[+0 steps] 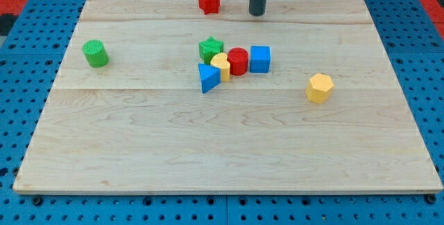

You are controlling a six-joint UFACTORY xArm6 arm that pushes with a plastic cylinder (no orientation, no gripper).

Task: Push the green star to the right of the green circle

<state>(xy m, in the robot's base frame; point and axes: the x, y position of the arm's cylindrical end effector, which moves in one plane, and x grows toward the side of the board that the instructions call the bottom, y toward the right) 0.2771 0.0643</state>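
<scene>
The green star [210, 48] sits near the board's middle, at the top left of a tight cluster. The green circle [96, 53], a short cylinder, stands alone far to the view's left of the star. My tip [257, 13] is near the board's top edge, up and to the right of the star and well apart from it. It touches no block.
The cluster holds a yellow block [221, 65], a blue triangle [207, 78], a red cylinder [238, 61] and a blue cube [259, 59]. A red block [209, 1] lies near the top edge, left of my tip. A yellow hexagon [320, 88] sits at the right.
</scene>
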